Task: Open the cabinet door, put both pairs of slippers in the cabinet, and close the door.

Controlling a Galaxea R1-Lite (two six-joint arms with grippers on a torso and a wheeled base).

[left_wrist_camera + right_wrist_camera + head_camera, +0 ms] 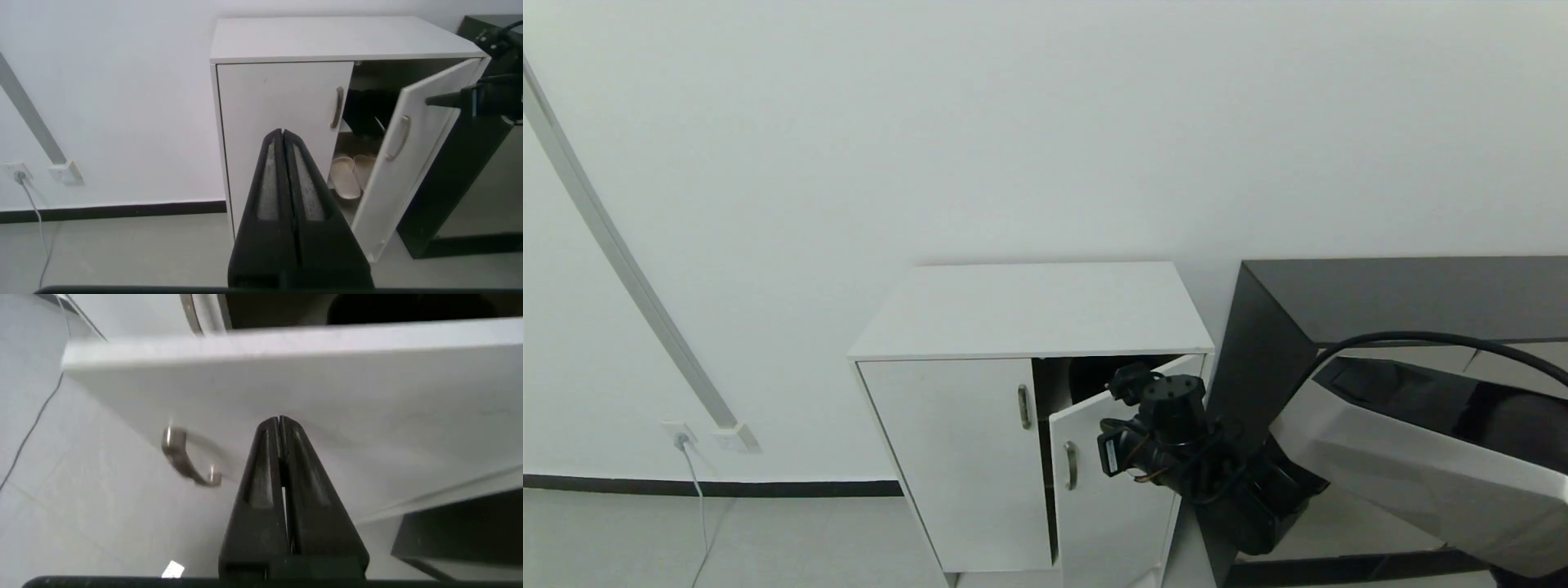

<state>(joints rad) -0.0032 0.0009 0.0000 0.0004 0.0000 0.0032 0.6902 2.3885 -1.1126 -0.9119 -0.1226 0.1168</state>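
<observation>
Clamped tight with nothing between them, the jaws of the right gripper (pixel 282 423) form one blunt black wedge. Its tip meets, or very nearly meets, the outer face of the white right-hand cabinet door (pixel 392 384). It sits up near the door's top edge and well to one side of the curved metal handle (pixel 189 461). That placement suits a push, not a pull: a closed tip gives a firm point to lean on the panel, and the handle is not needed to swing the door home.

The left gripper (pixel 283 135) also has its jaws pinched together on nothing. It hangs well back from the white two-door cabinet (pixel 1029 310), which leaves the door's swing free.

The right-hand door stands ajar at an angle, while the white left-hand door (pixel 947 457) is flush shut. Through the gap, a pair of pale beige slippers (pixel 347 175) lies side by side low inside the cabinet. Darker shapes sit on the level above them, too dim to say whether they are the second pair. Closing looks like the step in hand.
</observation>
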